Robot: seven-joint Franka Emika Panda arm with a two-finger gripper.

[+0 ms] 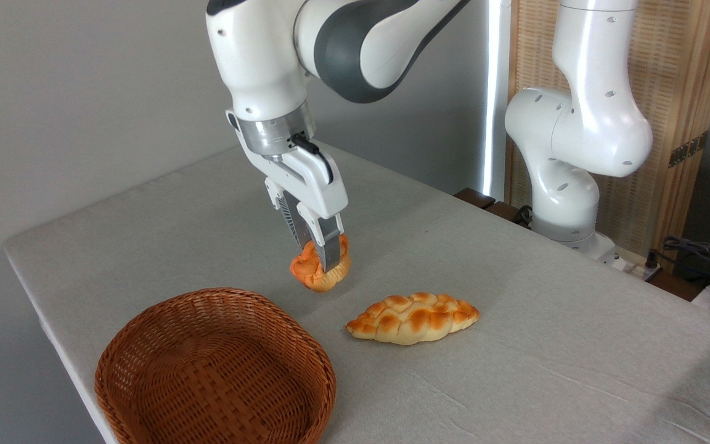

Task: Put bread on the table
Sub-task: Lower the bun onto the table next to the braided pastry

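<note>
**Inspector:** Report the scene, nearest item first.

**Assistant:** Nearest the camera, at about 7 o'clock, sits a brown wicker basket [214, 369]. It holds nothing. Further in, near the centre at about 5 o'clock from the arm's tool, a braided loaf [413, 317] lies flat on the table [546, 345], well clear of the basket.

**Inspector:** And the task item?

**Assistant:** The bread [318, 268] hangs in the air between basket and loaf, slightly behind both. It is outside the basket rim and above bare cloth. I judge it not yet touching the surface, since shadow shows beneath it.

**Inspector:** State of the claw?

**Assistant:** The gripper [323, 259] is about half open around the bread, fingers pinching its top and tilted towards 5 o'clock. The roll sits off-centre in the grip, leaning left.

**Inspector:** Farthest items?

**Assistant:** The arm's white base stands at 2 o'clock by the far table edge, with a wooden screen behind it.

**Inspector:** Progress?

**Assistant:** In my judgement, the removal from the basket is complete. Lowering, release and withdrawal remain. The loaf lies close by, so the landing spot needs care.
</note>
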